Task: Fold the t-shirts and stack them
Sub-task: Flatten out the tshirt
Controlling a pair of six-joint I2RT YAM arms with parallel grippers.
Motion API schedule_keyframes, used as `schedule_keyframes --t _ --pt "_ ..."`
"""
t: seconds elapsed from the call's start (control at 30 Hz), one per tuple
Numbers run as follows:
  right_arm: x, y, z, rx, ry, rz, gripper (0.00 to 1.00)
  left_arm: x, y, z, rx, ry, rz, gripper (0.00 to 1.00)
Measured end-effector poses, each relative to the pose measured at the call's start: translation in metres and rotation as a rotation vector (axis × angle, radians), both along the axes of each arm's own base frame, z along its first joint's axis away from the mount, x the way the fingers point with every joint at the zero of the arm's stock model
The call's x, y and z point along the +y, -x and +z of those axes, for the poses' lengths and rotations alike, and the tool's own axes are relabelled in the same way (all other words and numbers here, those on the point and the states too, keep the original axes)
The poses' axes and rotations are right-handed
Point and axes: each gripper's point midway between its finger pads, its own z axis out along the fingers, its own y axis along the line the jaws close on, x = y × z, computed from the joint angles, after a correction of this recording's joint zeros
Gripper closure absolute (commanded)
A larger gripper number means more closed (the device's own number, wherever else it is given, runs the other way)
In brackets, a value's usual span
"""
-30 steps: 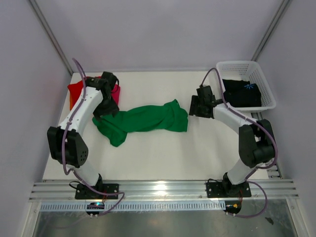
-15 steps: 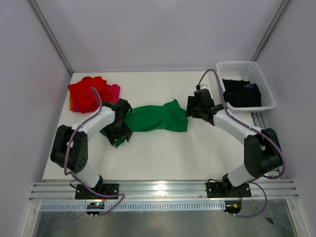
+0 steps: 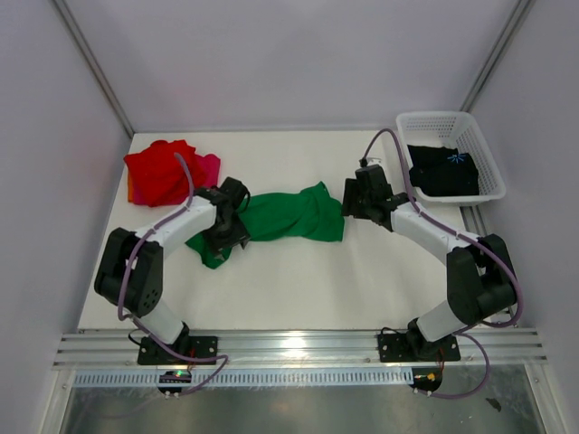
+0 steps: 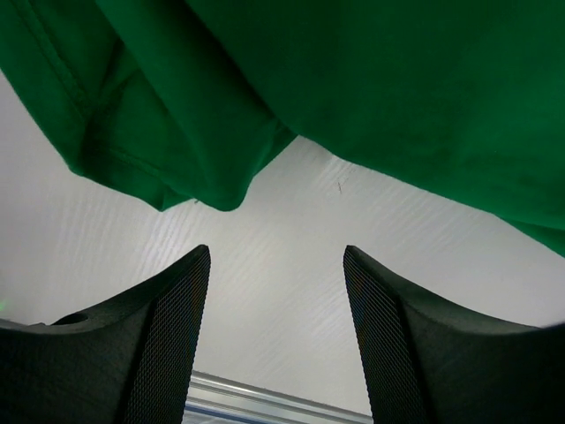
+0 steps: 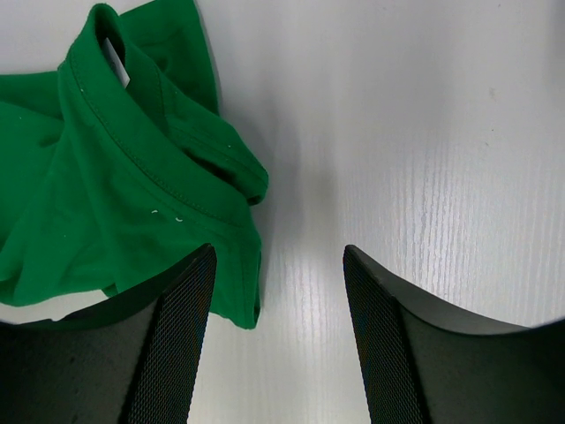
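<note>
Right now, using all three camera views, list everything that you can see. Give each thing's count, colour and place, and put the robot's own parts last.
green t-shirt: one, bright green, crumpled lengthwise mid-table between the arms
red t-shirt: one, red, bunched in the table's far left corner
pink t-shirt: one, magenta-pink, peeking out at the red one's right side
black t-shirt: one, black with a small blue print, inside the basket
basket: one, white lattice, far right corner
table: one, white, under everything
rails: silver, along the near edge
left end effector: one, black, open and empty, by the green t-shirt's left end
right end effector: one, black, open and empty, at its collar end
</note>
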Motion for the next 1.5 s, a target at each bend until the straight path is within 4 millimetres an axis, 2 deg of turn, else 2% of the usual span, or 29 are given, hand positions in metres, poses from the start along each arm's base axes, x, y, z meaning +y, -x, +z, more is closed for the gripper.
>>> schedule_keyframes --t 0.2,0.33,0.57,0.77,1.0,1.13,1.27,1.5 --pt "-0.001 0.002 -0.003 0.006 0.004 0.000 0.36 0.023 -0.027 0.025 -0.077 -0.162 -0.028 0.35" --pt "-0.001 0.002 -0.004 0.008 0.004 0.000 0.36 0.037 -0.025 0.028 -0.075 -0.239 -0.032 0.35" --pt "-0.001 0.002 -0.004 0.008 0.003 0.000 0.36 0.045 -0.009 0.012 0.013 -0.280 -0.053 0.36" --pt "-0.001 0.003 -0.005 0.012 0.000 -0.003 0.36 0.047 0.021 -0.013 0.125 -0.263 -0.096 0.37" --pt "-0.001 0.003 -0.010 0.026 0.004 -0.006 0.36 0.041 0.017 -0.025 0.185 -0.300 -0.272 0.38" --pt "-0.001 0.003 -0.011 0.028 0.005 -0.006 0.36 0.040 0.011 -0.021 0.176 -0.309 -0.338 0.39" --pt "-0.001 0.003 -0.011 0.028 0.007 -0.008 0.36 0.041 0.006 -0.019 0.163 -0.319 -0.379 0.49" --pt "-0.002 0.003 -0.013 0.033 0.013 -0.010 0.36 0.046 0.002 -0.023 0.171 -0.349 -0.437 0.51"
